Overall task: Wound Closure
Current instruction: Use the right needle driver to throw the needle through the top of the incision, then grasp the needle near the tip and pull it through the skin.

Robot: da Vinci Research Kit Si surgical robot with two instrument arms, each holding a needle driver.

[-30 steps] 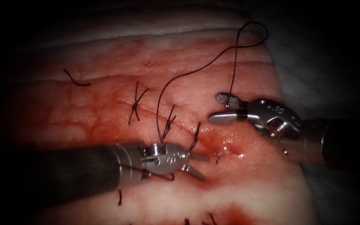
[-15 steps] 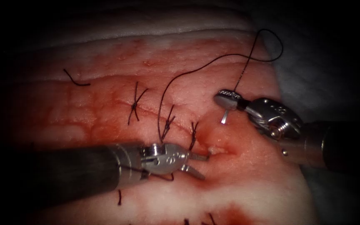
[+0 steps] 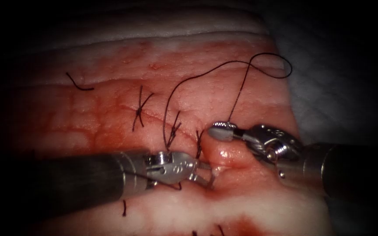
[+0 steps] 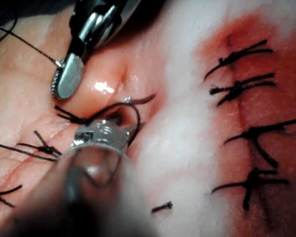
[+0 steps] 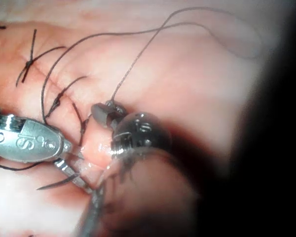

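Right tool [image 3: 217,131] now lower, clamped on needle, tip toward left tool [image 3: 206,172], open, empty.

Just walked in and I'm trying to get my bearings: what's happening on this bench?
Two tools are closing a cut in the tissue; several stitches already cross it. The right tool presses into the tissue right of the cut, and thread runs up from its tip. The left tool waits open and empty beside a small metal point, possibly the needle's tip.
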